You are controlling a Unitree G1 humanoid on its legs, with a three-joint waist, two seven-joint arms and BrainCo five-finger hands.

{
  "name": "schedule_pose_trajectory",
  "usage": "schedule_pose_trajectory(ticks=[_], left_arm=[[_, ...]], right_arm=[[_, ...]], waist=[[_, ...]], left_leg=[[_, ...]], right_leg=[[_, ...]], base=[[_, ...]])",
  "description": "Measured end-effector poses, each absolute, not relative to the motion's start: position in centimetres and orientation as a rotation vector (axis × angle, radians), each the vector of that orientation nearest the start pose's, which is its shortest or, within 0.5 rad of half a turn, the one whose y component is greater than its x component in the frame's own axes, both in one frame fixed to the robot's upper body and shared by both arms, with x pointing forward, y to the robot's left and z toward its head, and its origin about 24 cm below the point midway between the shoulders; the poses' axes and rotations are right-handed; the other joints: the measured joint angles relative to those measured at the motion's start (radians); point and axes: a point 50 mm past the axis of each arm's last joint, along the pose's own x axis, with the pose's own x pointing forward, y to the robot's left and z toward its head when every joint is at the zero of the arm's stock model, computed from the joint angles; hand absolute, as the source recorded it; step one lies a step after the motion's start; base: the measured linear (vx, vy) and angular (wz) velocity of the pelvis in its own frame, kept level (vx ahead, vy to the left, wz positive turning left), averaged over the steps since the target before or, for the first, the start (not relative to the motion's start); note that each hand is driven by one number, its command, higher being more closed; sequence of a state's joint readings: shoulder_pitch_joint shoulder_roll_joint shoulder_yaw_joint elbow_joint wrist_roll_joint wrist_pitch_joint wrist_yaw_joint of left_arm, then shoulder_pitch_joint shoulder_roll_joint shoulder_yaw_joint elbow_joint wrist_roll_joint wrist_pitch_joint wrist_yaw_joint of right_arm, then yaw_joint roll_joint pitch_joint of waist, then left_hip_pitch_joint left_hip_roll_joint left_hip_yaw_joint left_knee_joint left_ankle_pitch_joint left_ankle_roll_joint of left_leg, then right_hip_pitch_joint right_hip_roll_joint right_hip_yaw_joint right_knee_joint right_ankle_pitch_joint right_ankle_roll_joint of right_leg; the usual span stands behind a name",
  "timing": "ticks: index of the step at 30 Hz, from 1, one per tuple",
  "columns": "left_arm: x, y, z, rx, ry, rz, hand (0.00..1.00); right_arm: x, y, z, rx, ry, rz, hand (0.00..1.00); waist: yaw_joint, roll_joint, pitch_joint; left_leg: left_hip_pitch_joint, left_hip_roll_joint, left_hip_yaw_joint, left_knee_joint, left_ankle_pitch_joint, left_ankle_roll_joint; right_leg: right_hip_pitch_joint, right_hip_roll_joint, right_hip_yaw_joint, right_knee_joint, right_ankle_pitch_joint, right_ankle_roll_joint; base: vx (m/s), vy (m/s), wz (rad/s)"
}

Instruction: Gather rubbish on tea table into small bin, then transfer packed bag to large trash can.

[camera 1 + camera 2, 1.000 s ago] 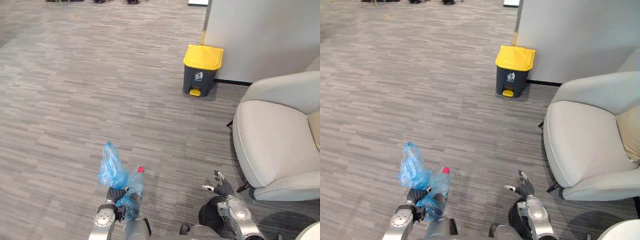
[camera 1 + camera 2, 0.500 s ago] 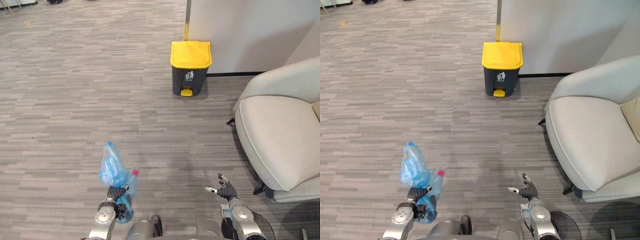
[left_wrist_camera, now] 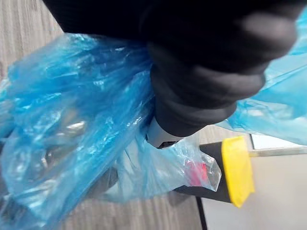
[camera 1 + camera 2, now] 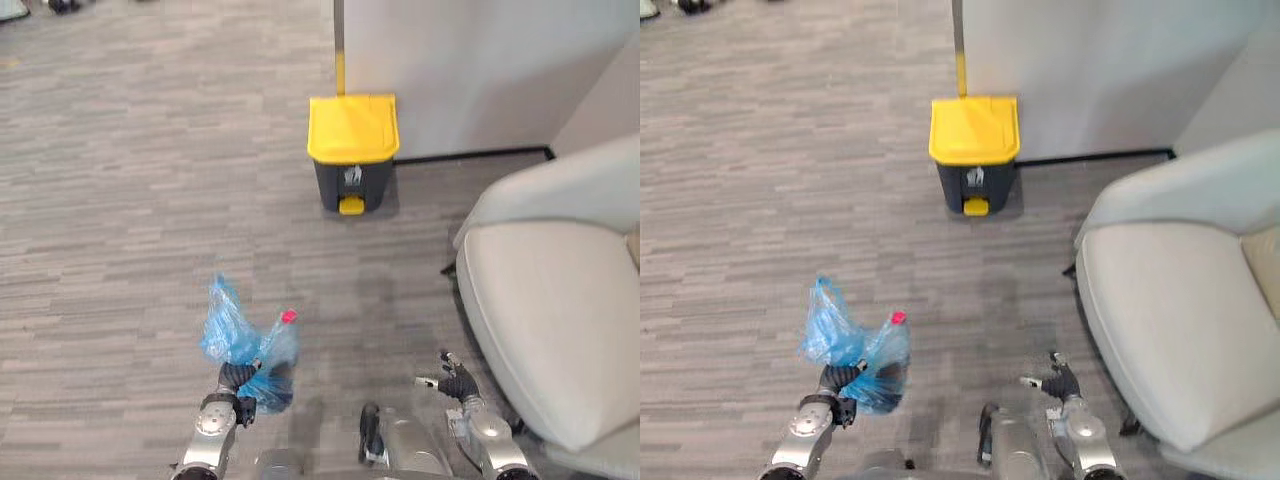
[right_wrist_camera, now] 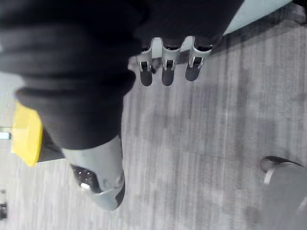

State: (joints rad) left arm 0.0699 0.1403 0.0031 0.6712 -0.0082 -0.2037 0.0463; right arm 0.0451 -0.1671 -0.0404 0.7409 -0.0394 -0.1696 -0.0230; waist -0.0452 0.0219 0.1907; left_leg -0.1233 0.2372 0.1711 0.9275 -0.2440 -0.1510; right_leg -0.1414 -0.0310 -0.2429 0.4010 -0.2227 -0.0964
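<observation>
Film, blue and crinkly: the bag (image 4: 240,340) bunched in my left hand (image 4: 232,381), fingers curled round it, neck standing upward, well short of the boxy yellow-lidded trash can (image 4: 352,150). My right hand (image 4: 457,382) hangs slack, empty.

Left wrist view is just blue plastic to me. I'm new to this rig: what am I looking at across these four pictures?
This is a two-legged humanoid robot. The two eye views come from a camera on its head, looking down at the floor. Each wrist view comes from a camera on that arm, very close to its own hand. The blue is a blue plastic bag of rubbish, with a red cap showing through it. The bag is bunched in the curled left robot hand. The right robot hand is open and holds nothing. Ahead stands the dark trash can, its yellow lid shut, against the wall. A pale armchair is on the robot's right.
</observation>
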Motion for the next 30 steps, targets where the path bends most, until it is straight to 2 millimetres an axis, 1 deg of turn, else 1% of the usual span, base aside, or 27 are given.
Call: schedule_pose_trajectory(ticks=[1,2,3,4,5,7,8,9,10,11,12,13,14,15,16,17,18,19,20,21,22,25,26,27,28,29,30], left_arm=[[18.4,19.9,-9.3,0.135,0.527,0.097,1.00],[18.6,19.8,-9.2,0.134,0.521,0.096,1.00],[18.8,19.8,-9.1,0.134,0.517,0.096,1.00],[18.8,19.8,-9.2,0.133,0.519,0.095,1.00],[18.7,19.8,-9.3,0.132,0.524,0.094,1.00],[18.6,19.6,-9.4,0.128,0.529,0.093,1.00],[18.7,19.6,-9.4,0.128,0.527,0.093,1.00],[18.5,19.6,-9.4,0.128,0.532,0.094,1.00],[18.4,19.7,-9.6,0.128,0.541,0.097,1.00],[18.1,19.8,-9.8,0.128,0.556,0.103,1.00],[18.0,20.0,-10.1,0.130,0.571,0.106,1.00],[18.0,19.7,-10.1,0.127,0.570,0.099,1.00],[18.1,19.6,-10.0,0.126,0.568,0.095,1.00],[18.1,19.7,-10.0,0.129,0.569,0.097,1.00],[17.9,20.1,-10.1,0.138,0.573,0.101,1.00],[17.8,20.2,-10.1,0.144,0.574,0.102,1.00],[17.5,20.7,-10.2,0.156,0.584,0.106,1.00],[17.2,21.0,-10.2,0.167,0.590,0.109,1.00],[17.2,21.1,-10.2,0.171,0.592,0.109,1.00],[17.2,21.3,-10.2,0.179,0.590,0.108,1.00],[17.4,21.3,-10.1,0.182,0.587,0.105,1.00],[17.5,21.2,-10.0,0.179,0.583,0.103,1.00],[17.7,21.2,-9.9,0.179,0.577,0.102,1.00],[17.9,21.5,-9.8,0.190,0.569,0.102,1.00],[18.0,21.8,-9.6,0.201,0.564,0.104,1.00],[18.0,21.3,-10.0,0.183,0.584,0.103,1.00],[18.0,21.1,-10.1,0.177,0.587,0.100,1.00]], right_arm=[[18.0,-21.4,-10.0,-0.189,0.602,-0.102,0.00],[18.3,-21.5,-9.9,-0.186,0.593,-0.105,0.00],[18.7,-21.5,-9.7,-0.183,0.581,-0.107,0.00],[19.3,-21.5,-9.4,-0.172,0.567,-0.118,0.00],[19.3,-21.5,-9.4,-0.168,0.568,-0.125,0.00],[19.2,-21.8,-9.6,-0.166,0.581,-0.137,0.00],[19.1,-22.0,-9.8,-0.172,0.592,-0.147,0.00],[18.9,-22.4,-9.9,-0.186,0.602,-0.157,0.00],[18.8,-22.5,-10.0,-0.188,0.610,-0.160,0.00],[18.6,-22.4,-10.2,-0.187,0.619,-0.160,0.00],[18.5,-22.2,-10.3,-0.182,0.625,-0.158,0.00],[18.3,-22.3,-10.3,-0.184,0.629,-0.159,0.00],[18.3,-22.4,-10.3,-0.185,0.629,-0.160,0.00],[18.2,-22.4,-10.4,-0.185,0.634,-0.158,0.00],[18.0,-22.2,-10.6,-0.184,0.644,-0.151,0.00],[18.0,-22.1,-10.7,-0.186,0.647,-0.146,0.00],[18.1,-21.9,-10.7,-0.184,0.646,-0.140,0.00],[18.1,-21.7,-10.7,-0.181,0.645,-0.136,0.00],[18.1,-21.7,-10.7,-0.182,0.645,-0.135,0.00],[18.2,-21.7,-10.6,-0.186,0.642,-0.131,0.00],[18.3,-21.6,-10.6,-0.189,0.640,-0.125,0.00],[18.7,-21.4,-10.4,-0.192,0.630,-0.115,0.00],[18.7,-21.4,-10.5,-0.194,0.632,-0.112,0.00],[18.4,-21.3,-10.6,-0.195,0.637,-0.108,0.00],[18.1,-21.3,-10.8,-0.196,0.647,-0.105,0.00],[17.9,-22.0,-10.8,-0.216,0.661,-0.115,0.00],[18.1,-22.1,-10.6,-0.216,0.652,-0.118,0.00]], waist=[[0.006,-0.004,-0.002],[0.007,-0.006,-0.003],[0.010,-0.005,-0.004],[0.023,-0.004,-0.001],[0.028,-0.006,0.000],[0.035,-0.010,0.002],[0.034,-0.006,-0.001],[0.036,0.011,-0.006],[0.040,0.017,-0.011],[0.054,0.021,-0.017],[0.055,0.002,-0.021],[0.055,-0.009,-0.026],[0.054,-0.009,-0.026],[0.051,-0.010,-0.026],[0.045,-0.013,-0.027],[0.039,-0.013,-0.027],[0.032,-0.011,-0.026],[0.032,-0.008,-0.027],[0.030,-0.008,-0.027],[0.027,-0.009,-0.027],[0.021,-0.007,-0.025],[0.006,0.005,-0.015],[0.002,0.007,-0.015],[-0.001,-0.021,-0.018],[-0.001,-0.049,-0.022],[0.003,-0.015,-0.015],[0.002,-0.010,-0.019]], left_leg=[[-0.030,0.005,0.014,0.014,-0.006,0.012],[-0.096,0.007,0.030,-0.006,-0.020,0.035],[-0.133,0.004,0.036,-0.058,-0.029,0.050],[-0.183,-0.015,0.038,-0.221,-0.034,0.062],[-0.188,-0.031,0.035,-0.290,-0.030,0.064],[-0.191,-0.075,0.015,-0.484,-0.006,0.045],[-0.182,-0.107,0.008,-0.645,0.068,0.048],[-0.183,-0.116,0.001,-0.732,0.144,0.054],[-0.182,-0.117,-0.009,-0.728,0.198,0.067],[-0.183,-0.120,-0.005,-0.704,0.248,0.104],[-0.193,-0.147,0.016,-0.652,0.219,0.135],[-0.191,-0.180,0.033,-0.634,0.170,0.154],[-0.183,-0.195,0.041,-0.636,0.157,0.165],[-0.154,-0.225,0.050,-0.644,0.134,0.179],[-0.107,-0.254,0.054,-0.660,0.115,0.193],[-0.080,-0.264,0.054,-0.670,0.106,0.201],[-0.028,-0.275,0.053,-0.677,0.080,0.213],[0.021,-0.275,0.049,-0.680,0.059,0.220],[0.044,-0.275,0.046,-0.685,0.053,0.220],[0.086,-0.274,0.036,-0.704,0.048,0.220],[0.118,-0.265,0.022,-0.721,0.048,0.220],[0.185,-0.231,0.014,-0.742,0.046,0.217],[0.214,-0.218,0.005,-0.747,0.038,0.202],[0.236,-0.231,-0.006,-0.745,0.009,0.156],[0.253,-0.247,-0.013,-0.743,-0.018,0.134],[0.268,-0.212,-0.033,-0.734,-0.056,0.113],[0.260,-0.201,-0.040,-0.700,-0.052,0.105]], right_leg=[[0.019,0.001,0.004,-0.021,-0.002,0.001],[0.047,0.004,0.010,-0.055,-0.002,0.001],[0.060,0.008,0.018,-0.073,-0.001,0.002],[0.095,0.013,0.038,-0.109,-0.001,0.003],[0.110,0.010,0.046,-0.122,0.001,0.006],[0.153,0.002,0.058,-0.170,0.006,0.018],[0.181,-0.005,0.067,-0.205,0.007,0.051],[0.196,0.000,0.087,-0.222,-0.005,0.082],[0.198,0.000,0.105,-0.219,-0.017,0.101],[0.208,-0.007,0.131,-0.210,-0.035,0.124],[0.206,-0.046,0.150,-0.190,-0.060,0.150],[0.182,-0.081,0.167,-0.132,-0.077,0.176],[0.164,-0.098,0.176,-0.084,-0.081,0.183],[0.119,-0.130,0.198,0.043,-0.080,0.191],[0.071,-0.160,0.220,0.201,-0.051,0.239],[0.042,-0.172,0.230,0.289,-0.021,0.268],[-0.012,-0.182,0.241,0.451,-0.003,0.271],[-0.066,-0.181,0.233,0.565,-0.021,0.239],[-0.088,-0.181,0.221,0.597,-0.032,0.221],[-0.135,-0.173,0.187,0.615,-0.053,0.191],[-0.179,-0.151,0.158,0.572,-0.071,0.166],[-0.247,-0.091,0.114,0.405,-0.076,0.152],[-0.255,-0.067,0.096,0.255,-0.050,0.152],[-0.245,-0.060,0.084,0.089,0.081,0.118],[-0.253,-0.069,0.092,0.054,0.170,0.066],[-0.266,-0.057,0.077,0.133,0.126,0.047],[-0.261,-0.051,0.064,0.134,0.079,0.048]], base=[[0.39,-0.103,-0.18],[0.30,-0.046,-0.17],[0.33,0.029,-0.34],[0.33,0.080,-0.35],[0.34,0.101,-0.37],[0.25,0.105,-0.20],[0.32,0.192,-0.30],[0.33,0.218,-0.44],[0.35,0.274,-0.62],[0.37,0.287,-0.55],[0.46,0.340,-0.43],[0.38,0.278,-0.19],[0.38,0.287,-0.04],[0.39,0.280,0.05],[0.40,0.265,0.07],[0.41,0.212,0.10],[0.51,0.184,0.08],[0.50,0.151,0.10],[0.43,0.090,0.18],[0.41,0.002,0.31],[0.40,-0.028,0.32],[0.39,-0.106,0.23],[0.39,-0.147,0.36],[0.39,-0.157,0.41],[0.42,-0.176,0.36],[0.41,-0.213,0.25],[0.41,-0.213,0.16]])
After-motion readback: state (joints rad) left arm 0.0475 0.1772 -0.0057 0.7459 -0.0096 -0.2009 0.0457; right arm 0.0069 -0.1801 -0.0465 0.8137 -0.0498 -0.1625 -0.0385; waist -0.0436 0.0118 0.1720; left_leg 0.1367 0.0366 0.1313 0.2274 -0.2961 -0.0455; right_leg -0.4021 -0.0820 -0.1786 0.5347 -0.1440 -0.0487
